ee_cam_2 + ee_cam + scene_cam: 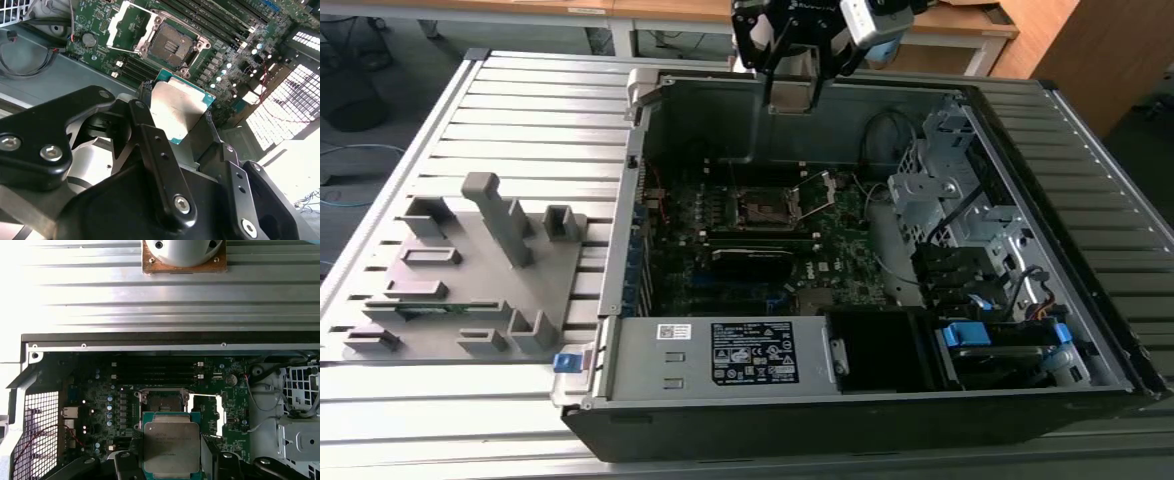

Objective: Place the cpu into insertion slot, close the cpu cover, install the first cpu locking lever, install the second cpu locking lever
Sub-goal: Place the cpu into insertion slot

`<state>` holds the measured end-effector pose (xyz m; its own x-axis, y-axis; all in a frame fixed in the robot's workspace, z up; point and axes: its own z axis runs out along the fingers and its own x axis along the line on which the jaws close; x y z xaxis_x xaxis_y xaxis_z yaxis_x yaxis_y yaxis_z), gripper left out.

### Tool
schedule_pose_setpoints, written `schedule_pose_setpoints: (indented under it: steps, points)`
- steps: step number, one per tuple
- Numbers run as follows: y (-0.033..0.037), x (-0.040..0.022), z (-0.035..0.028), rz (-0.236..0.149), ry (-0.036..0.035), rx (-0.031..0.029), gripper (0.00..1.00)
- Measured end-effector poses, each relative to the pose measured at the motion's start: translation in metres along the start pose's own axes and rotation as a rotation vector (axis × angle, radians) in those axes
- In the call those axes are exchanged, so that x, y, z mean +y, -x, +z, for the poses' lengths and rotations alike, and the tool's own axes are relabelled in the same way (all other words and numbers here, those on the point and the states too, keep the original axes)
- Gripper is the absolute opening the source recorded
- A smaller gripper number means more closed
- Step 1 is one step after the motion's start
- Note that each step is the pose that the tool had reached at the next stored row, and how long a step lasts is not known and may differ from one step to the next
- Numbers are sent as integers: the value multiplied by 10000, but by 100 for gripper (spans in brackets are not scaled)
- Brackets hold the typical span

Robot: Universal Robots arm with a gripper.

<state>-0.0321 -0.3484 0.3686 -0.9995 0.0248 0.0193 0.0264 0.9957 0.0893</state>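
My gripper (790,98) hangs above the far wall of the open computer case, shut on the cpu (790,95). In both wrist views the cpu (180,107) (171,445) is a flat square chip with a dull grey metal top, pinched at two opposite edges between the black fingers (150,145) (126,462). The insertion slot (765,207) (172,46) (161,401) lies bare on the motherboard well below the cpu, its dark centre showing. The cpu cover (817,195) (127,25) (206,412) stands swung open beside the slot.
A power supply box (754,352) with a black label fills the case's near end. Drive cages and cables (961,200) crowd the exterior view's right. A grey fixture plate (467,270) with upright blocks lies on the slatted table (520,110) at the exterior view's left.
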Motion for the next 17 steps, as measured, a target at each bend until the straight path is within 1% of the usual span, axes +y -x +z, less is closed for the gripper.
schedule_pose_setpoints:
  steps: [17]
  points:
    - [0,-2,22,0,-2,0,54]
